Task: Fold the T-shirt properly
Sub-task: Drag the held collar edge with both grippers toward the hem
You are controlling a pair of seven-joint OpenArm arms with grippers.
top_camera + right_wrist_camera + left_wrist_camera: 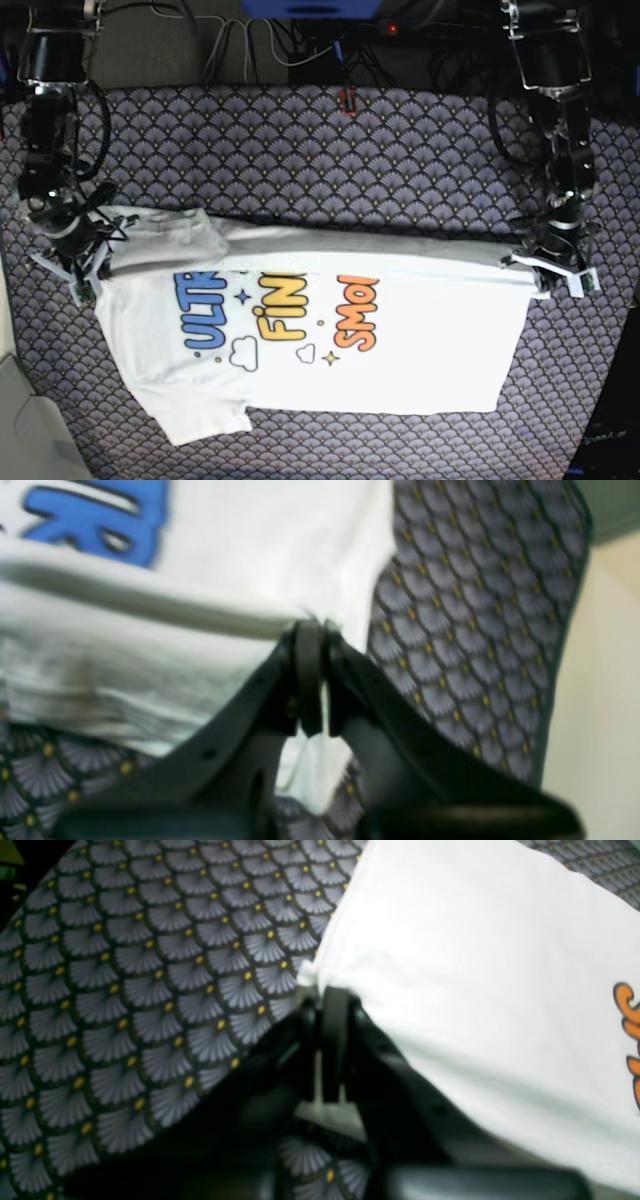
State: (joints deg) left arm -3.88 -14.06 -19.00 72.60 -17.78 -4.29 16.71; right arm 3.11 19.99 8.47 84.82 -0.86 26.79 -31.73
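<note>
My left gripper (325, 990) is clamped on the white T-shirt (420, 350), pinching the edge of it at one end of a raised fold. My right gripper (317, 625) is likewise clamped on the shirt, at the fold's opposite end, with some cloth hanging below its fingertips. Between the two, the fold runs nearly straight across the shirt, and it covers part of the print. The shirt lies across the table, on a dark cloth (300, 150) patterned with grey scallops and small yellow dots. Below the fold in the base view I can see blue lettering (203, 315), yellow lettering (282, 310) and orange lettering (355, 315), with little clouds and stars beside them. A sleeve (205, 420) sticks out past the shirt's far edge, on the right gripper's side.
</note>
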